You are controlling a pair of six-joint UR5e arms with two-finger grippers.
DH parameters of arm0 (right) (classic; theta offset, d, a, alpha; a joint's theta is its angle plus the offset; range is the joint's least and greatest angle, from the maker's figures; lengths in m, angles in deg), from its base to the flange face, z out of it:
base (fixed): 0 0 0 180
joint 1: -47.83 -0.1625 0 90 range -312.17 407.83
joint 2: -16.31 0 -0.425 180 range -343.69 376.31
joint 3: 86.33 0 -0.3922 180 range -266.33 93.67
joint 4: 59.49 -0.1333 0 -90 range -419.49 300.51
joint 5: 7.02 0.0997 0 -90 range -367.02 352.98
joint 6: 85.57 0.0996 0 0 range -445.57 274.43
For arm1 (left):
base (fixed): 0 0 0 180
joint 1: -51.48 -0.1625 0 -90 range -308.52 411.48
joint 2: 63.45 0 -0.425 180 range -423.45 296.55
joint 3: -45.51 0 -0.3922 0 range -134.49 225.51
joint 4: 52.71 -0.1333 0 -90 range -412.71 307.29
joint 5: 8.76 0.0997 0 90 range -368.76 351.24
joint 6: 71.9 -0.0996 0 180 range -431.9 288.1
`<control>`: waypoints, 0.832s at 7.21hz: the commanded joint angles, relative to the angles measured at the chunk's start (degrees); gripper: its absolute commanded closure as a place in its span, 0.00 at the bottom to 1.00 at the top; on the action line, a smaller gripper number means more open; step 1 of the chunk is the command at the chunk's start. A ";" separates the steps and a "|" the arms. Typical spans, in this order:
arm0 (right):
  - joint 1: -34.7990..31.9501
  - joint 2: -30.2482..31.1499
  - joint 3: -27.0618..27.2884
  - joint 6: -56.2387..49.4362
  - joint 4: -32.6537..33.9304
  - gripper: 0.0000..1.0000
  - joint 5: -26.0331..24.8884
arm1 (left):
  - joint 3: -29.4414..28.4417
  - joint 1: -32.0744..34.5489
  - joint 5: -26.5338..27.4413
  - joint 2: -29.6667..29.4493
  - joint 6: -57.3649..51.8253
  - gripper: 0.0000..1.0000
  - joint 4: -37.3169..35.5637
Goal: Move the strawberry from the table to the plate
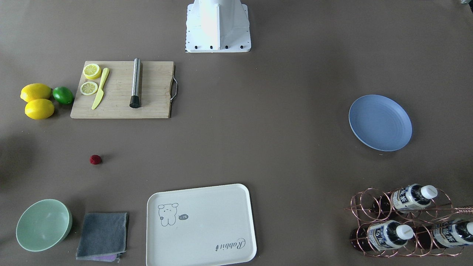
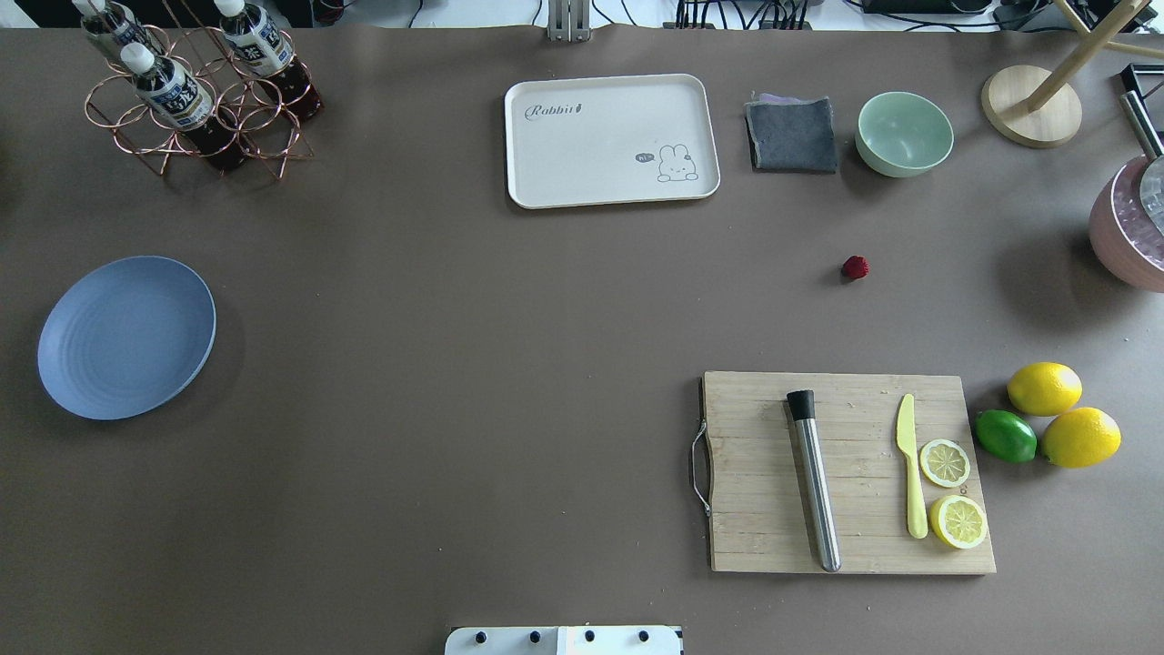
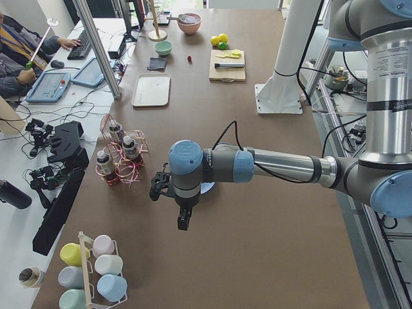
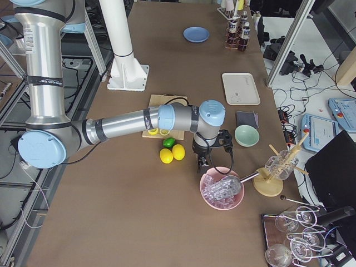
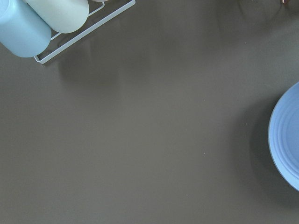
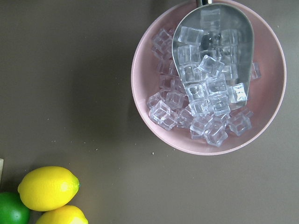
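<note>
The small dark-red strawberry point(image 1: 95, 159) point(image 2: 855, 267) lies on the brown table point(image 2: 509, 318), between the wooden cutting board point(image 2: 850, 473) and the mint-green bowl point(image 2: 904, 133). Far across the table rests the blue plate point(image 1: 380, 122) point(image 2: 126, 337), with nothing on it; its edge shows in the left wrist view point(image 5: 287, 140). My left gripper point(image 3: 183, 219) hangs above the table near the plate. Over a pink bowl of ice point(image 4: 222, 192) hovers my right gripper point(image 4: 201, 164). Both show only in the side views, so I cannot tell whether they are open or shut.
Two lemons point(image 2: 1059, 414) and a lime point(image 2: 1006, 436) sit beside the board, which carries a muddler, a yellow knife and lemon slices. A cream tray point(image 2: 611, 139), grey cloth point(image 2: 792, 135) and copper bottle rack point(image 2: 195, 91) line the far edge. A person sits beyond the table point(image 3: 19, 51).
</note>
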 commanded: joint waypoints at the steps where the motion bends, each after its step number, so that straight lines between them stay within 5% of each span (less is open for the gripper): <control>1: -0.02 0.12 0.14 0.00 0.00 0.00 0.08 | 0.02 -0.16 -0.18 0.19 0.00 0.03 0.16; 6: -0.02 0.21 0.32 -0.35 0.00 0.00 0.25 | 2.21 -0.16 -0.44 1.69 0.44 0.02 0.60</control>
